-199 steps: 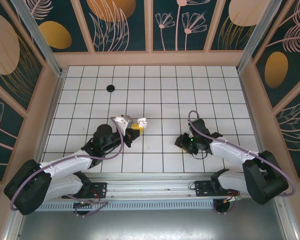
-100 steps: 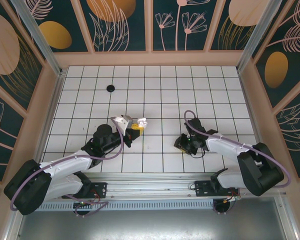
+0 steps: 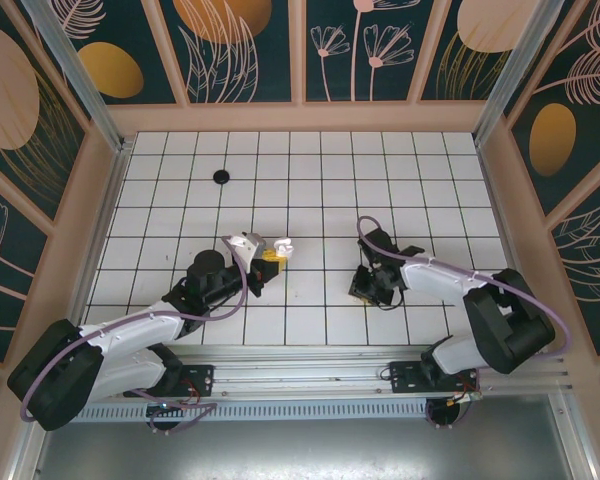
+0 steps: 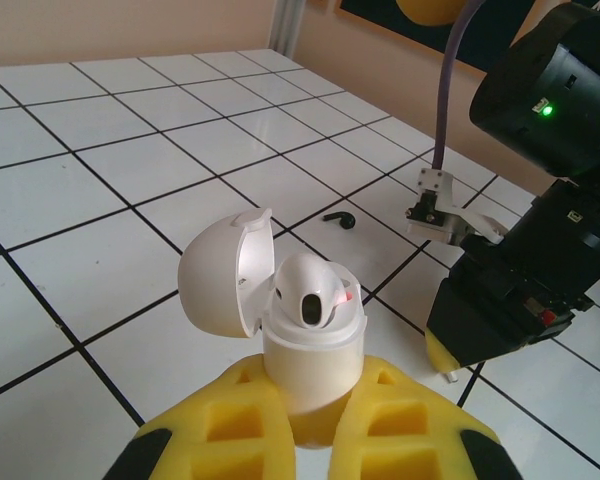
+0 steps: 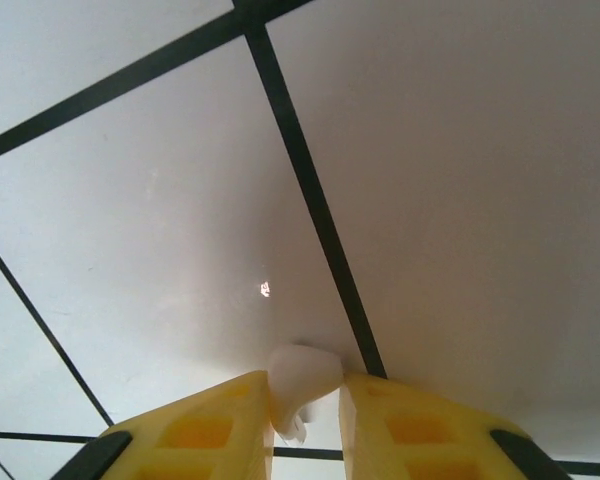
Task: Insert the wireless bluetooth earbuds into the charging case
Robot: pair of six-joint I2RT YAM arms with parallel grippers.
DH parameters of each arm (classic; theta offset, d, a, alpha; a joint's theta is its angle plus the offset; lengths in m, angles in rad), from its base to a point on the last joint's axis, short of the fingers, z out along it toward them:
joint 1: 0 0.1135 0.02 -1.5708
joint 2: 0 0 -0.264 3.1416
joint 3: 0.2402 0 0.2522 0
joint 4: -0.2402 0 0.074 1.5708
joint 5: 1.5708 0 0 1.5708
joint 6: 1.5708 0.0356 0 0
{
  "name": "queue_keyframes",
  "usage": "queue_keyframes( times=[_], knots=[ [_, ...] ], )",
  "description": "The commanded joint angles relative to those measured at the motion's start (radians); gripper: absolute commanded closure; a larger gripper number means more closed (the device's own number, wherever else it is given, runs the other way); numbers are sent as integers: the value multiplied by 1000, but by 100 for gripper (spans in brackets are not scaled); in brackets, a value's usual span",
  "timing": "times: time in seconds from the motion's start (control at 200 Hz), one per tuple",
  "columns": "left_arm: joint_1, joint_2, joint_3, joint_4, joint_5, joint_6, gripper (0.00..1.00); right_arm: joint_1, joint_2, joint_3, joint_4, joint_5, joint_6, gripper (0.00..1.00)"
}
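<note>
White glossy tiles (image 3: 310, 160) with black seams cover the table, between walls (image 3: 240, 50) painted with leaves. Compared with one second before, the right gripper (image 3: 364, 287) has shifted a little nearer to the small white rounded plastic charging case (image 4: 310, 335), and its arm is bent more; the case has not moved. The left gripper (image 4: 305, 400) is pressed together on the base of the case and holds it upright above the tiles. The round lid (image 4: 220, 285) is swung open to one side, and a white part with a dark hole shows inside. One black comma-shaped mark shows on a tile just behind the case. Right of the case, the right gripper pinches a small white rounded piece (image 5: 302, 378); what it is I cannot tell.
</note>
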Motion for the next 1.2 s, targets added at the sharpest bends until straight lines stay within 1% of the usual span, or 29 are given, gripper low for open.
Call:
queue_keyframes(
  times=[0.0, 0.23, 0.41, 0.581, 0.751, 0.916, 1.036, 1.196],
  knots=[
    [2, -4, -5, 8, -8, 23, 100, 35, 62, 30, 112, 52, -27, 79],
    [2, 1, -2, 3, -4, 29, 100, 64, 90, 92, 53, 103, -27, 82],
    [2, -1, -4, 1, -4, 35, 100, 77, 72, 128, 14, 165, -11, 84],
    [2, 1, -2, -2, -5, 38, 100, 77, 102, 145, 8, 152, -14, 83],
    [2, 1, 3, -9, -4, 41, 100, 77, 131, 163, -6, 141, -17, 79],
    [2, -1, 10, -22, -8, 48, 100, 73, 88, 197, -69, 150, -40, 74],
    [2, 5, 14, -20, -8, 51, 100, 40, 36, 203, -100, 139, -71, 73],
    [1, 32, 30, -17, 7, 49, 100, -21, -3, 176, -79, 98, -133, 71]
  ],
)
